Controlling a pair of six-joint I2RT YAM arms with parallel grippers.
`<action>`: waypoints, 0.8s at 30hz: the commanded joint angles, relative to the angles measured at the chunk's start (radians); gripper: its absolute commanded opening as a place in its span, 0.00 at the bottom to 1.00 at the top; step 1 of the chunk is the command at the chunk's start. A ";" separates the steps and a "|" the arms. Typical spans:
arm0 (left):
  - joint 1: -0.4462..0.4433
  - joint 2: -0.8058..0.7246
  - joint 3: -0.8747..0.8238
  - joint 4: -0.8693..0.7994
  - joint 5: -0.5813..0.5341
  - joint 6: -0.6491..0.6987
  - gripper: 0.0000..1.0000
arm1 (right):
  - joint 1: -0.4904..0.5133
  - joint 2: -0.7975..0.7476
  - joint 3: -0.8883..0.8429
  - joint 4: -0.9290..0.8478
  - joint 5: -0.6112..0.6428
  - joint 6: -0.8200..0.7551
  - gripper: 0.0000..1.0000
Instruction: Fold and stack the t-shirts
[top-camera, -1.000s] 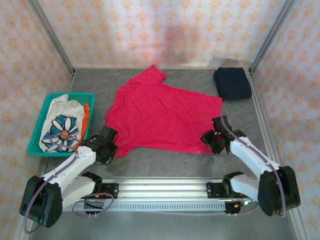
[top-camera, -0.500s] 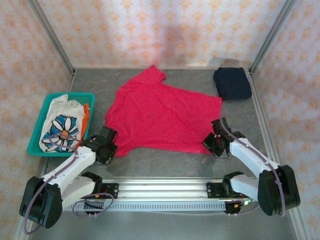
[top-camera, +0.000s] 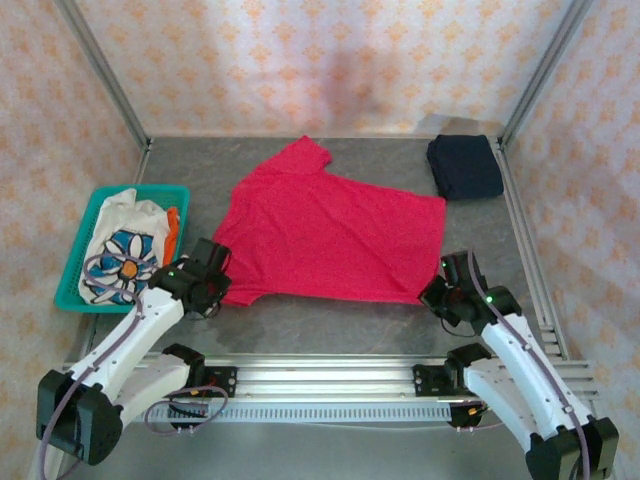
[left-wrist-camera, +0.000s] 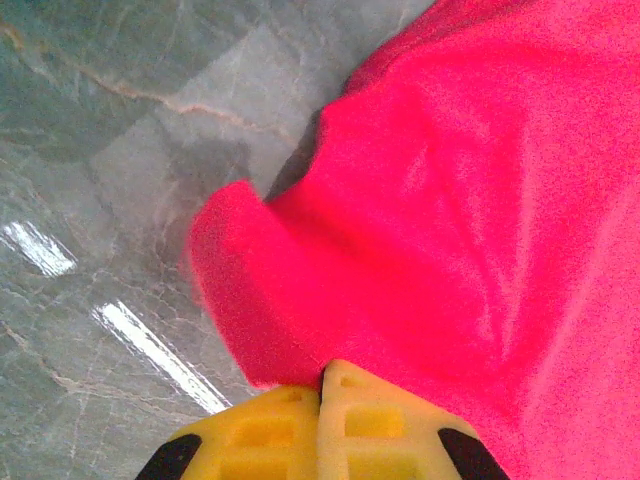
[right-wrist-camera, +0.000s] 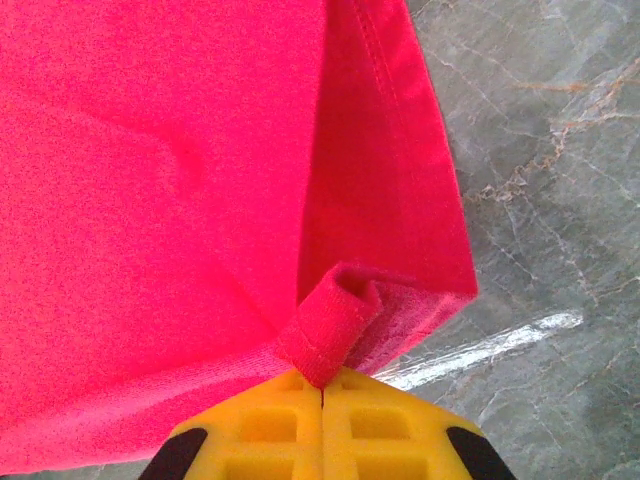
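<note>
Left jaws and right jaws each clamped on a near corner of the red t-shirt (top-camera: 330, 235), spread flat mid-surface (top-camera: 320, 325); we lift level, hem taut, fold away evenly

You're looking at a robot lab cell, not a real home. Evidence: the walls (top-camera: 320, 60) are flat backdrop panels w/ a repeating orange print, held in bare aluminium posts (top-camera: 102, 70) at the corners, i.e. a booth. The table (top-camera: 330, 322) is a grey marble-look sheet, glossy w/ light glare in the wrist views. The left arm (top-camera: 130, 335) & right arm (top-camera: 520, 345) sit bolted to an extrusion rail (top-camera: 330, 375) at the near edge, w/ cables (top-camera: 185, 410) loose beside it. The household bits, a red t-shirt (top-camera: 330, 235) & a teal basket (top-camera: 150, 189), read as staged props.
</note>
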 joint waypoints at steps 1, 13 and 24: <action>-0.006 0.055 0.074 -0.063 -0.079 0.065 0.00 | 0.005 0.024 0.027 0.009 0.013 -0.005 0.00; -0.006 0.291 0.332 -0.060 -0.124 0.242 0.00 | -0.011 0.236 0.118 0.202 0.040 -0.051 0.00; -0.006 0.444 0.513 -0.055 -0.149 0.358 0.00 | -0.044 0.323 0.165 0.251 0.050 -0.094 0.00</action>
